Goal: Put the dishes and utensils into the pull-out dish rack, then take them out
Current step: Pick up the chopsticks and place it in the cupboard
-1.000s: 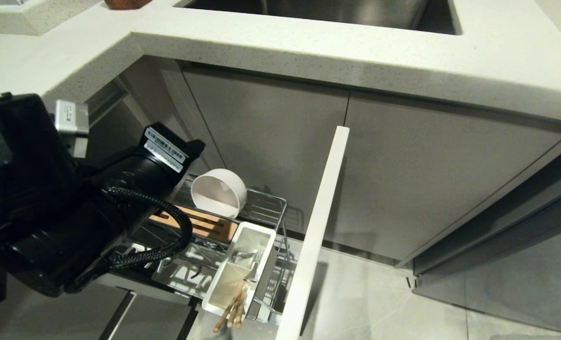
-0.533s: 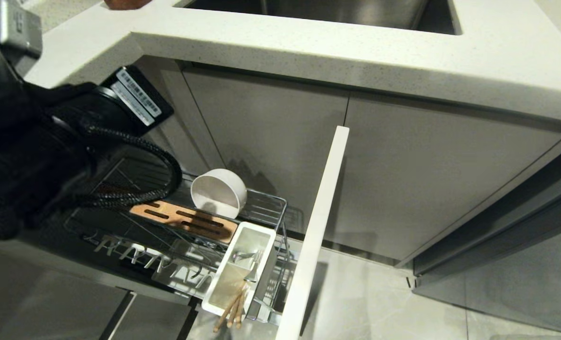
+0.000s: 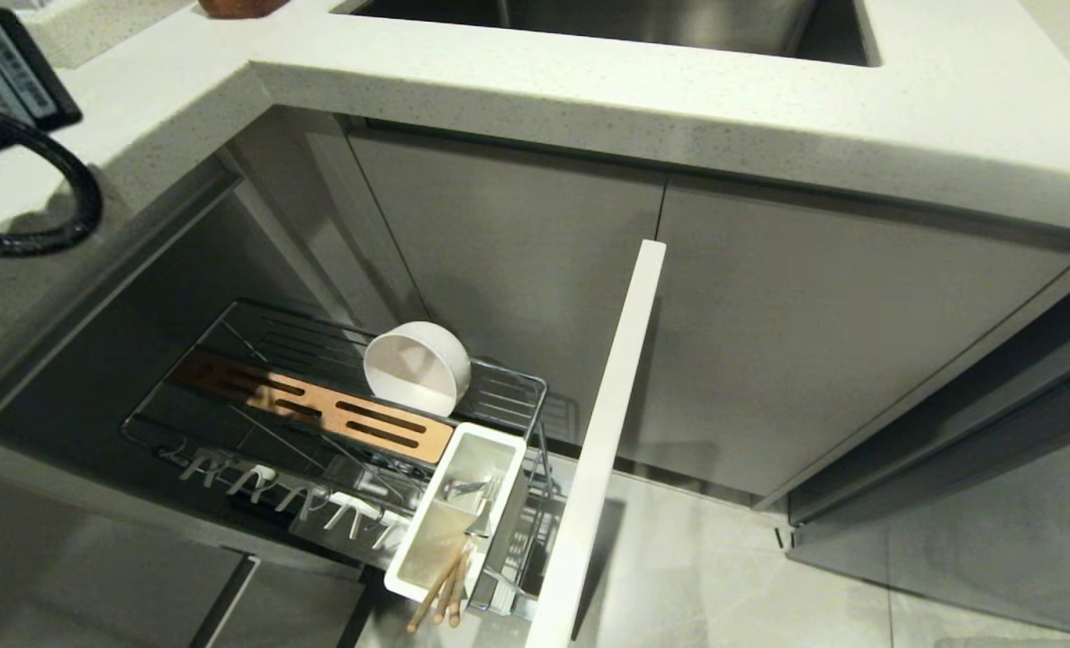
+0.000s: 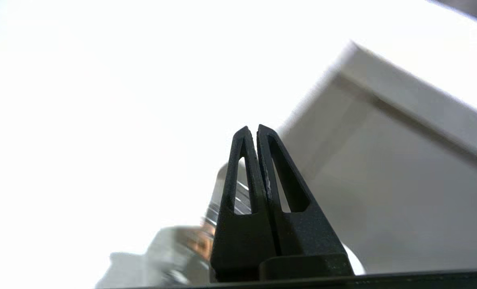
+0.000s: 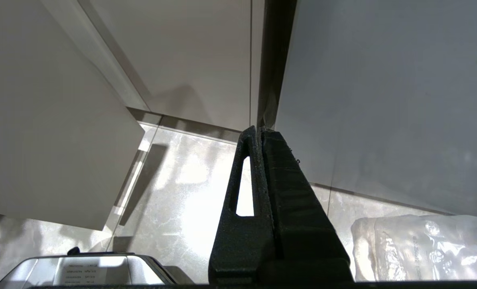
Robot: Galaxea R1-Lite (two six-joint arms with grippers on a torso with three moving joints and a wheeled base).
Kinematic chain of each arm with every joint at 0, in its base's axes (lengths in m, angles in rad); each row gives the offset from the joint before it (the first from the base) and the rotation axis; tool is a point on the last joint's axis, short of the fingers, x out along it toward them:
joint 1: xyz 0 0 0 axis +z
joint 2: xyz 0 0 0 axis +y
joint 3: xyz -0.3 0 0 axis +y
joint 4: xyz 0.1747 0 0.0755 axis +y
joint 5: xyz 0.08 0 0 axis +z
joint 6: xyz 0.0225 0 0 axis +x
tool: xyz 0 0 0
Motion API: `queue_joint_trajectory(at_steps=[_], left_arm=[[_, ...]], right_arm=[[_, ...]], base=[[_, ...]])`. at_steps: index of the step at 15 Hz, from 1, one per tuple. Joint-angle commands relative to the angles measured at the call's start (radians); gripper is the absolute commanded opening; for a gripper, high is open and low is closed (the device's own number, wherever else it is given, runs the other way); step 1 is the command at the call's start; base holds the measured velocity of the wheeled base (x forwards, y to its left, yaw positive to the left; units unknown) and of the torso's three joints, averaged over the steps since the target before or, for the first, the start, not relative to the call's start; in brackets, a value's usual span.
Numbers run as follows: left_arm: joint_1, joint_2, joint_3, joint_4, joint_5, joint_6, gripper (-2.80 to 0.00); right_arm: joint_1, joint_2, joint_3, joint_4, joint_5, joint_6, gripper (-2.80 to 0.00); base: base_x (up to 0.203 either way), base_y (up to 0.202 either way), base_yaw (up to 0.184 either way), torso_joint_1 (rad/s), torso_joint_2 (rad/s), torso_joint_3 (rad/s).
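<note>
The pull-out dish rack (image 3: pixel 526 396) stands drawn out of the cabinet, its pale front panel (image 3: pixel 602 432) edge-on. A cream-white bowl (image 3: pixel 418 367) rests on its side at the rack's back, next to the slotted wooden strip (image 3: pixel 319 409). The white caddy (image 3: pixel 499 450) holds the wooden chopsticks (image 3: pixel 445 589) and a metal spoon (image 3: pixel 465 490). Only my left arm's wrist and cable (image 3: pixel 13 117) show, at the head view's upper left, over the counter. The left gripper (image 4: pixel 254 130) is shut and empty, with the blurred rack (image 4: pixel 182 245) below it. My right gripper (image 5: pixel 258 130) hangs shut and empty over the floor.
A speckled white countertop (image 3: pixel 588 90) overhangs the cabinets, with the steel sink (image 3: pixel 633 22) set in it. A brown object (image 3: pixel 238 7) lies at the counter's far edge. In the right wrist view a clear plastic bag (image 5: pixel 423 249) lies on the tiled floor (image 5: pixel 174 192).
My left arm has lifted up and away to the upper left, off the rack. The wooden strip and the prong row, partly hidden before, now show in full. Bowl, chopsticks and spoon have not moved.
</note>
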Motion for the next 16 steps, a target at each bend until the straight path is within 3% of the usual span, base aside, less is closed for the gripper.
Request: queue_joint_trajectory(at_steps=[1, 3, 7, 8, 11, 13, 16], left_arm=[[0.043, -0.01, -0.086, 0.09, 0.02, -0.005, -2.8], [0.102, -0.03, -0.117, 0.135, 0.034, -0.014, -2.8], [0.32, -0.056, -0.197, 0.239, 0.022, -0.051, -2.8], [0.385, -0.059, -0.231, 0.305, -0.005, -0.081, -2.8], [0.564, -0.076, -0.303, 0.524, -0.189, -0.173, -2.8], [0.675, -0.083, -0.329, 0.627, -0.271, -0.231, -2.8], [0.813, -0.084, -0.301, 0.665, -0.301, -0.308, -2.8]], right_arm=[[0.001, 0.001, 0.002, 0.0, 0.0, 0.0, -2.8], [0.0, 0.0, 0.003, 0.0, 0.0, 0.0, -2.8], [0.0, 0.0, 0.003, 0.0, 0.0, 0.0, -2.8], [0.0, 0.0, 0.003, 0.0, 0.0, 0.0, -2.8], [0.0, 0.0, 0.002, 0.0, 0.0, 0.0, -2.8], [0.0, 0.0, 0.003, 0.0, 0.0, 0.0, -2.8], [0.001, 0.0, 0.003, 0.0, 0.0, 0.0, -2.8]], base=[[0.0, 0.0, 0.0, 0.0, 0.0, 0.0], [0.0, 0.0, 0.0, 0.0, 0.0, 0.0], [0.0, 0.0, 0.0, 0.0, 0.0, 0.0], [0.0, 0.0, 0.0, 0.0, 0.0, 0.0], [0.0, 0.0, 0.0, 0.0, 0.0, 0.0], [0.0, 0.0, 0.0, 0.0, 0.0, 0.0], [0.0, 0.0, 0.0, 0.0, 0.0, 0.0]])
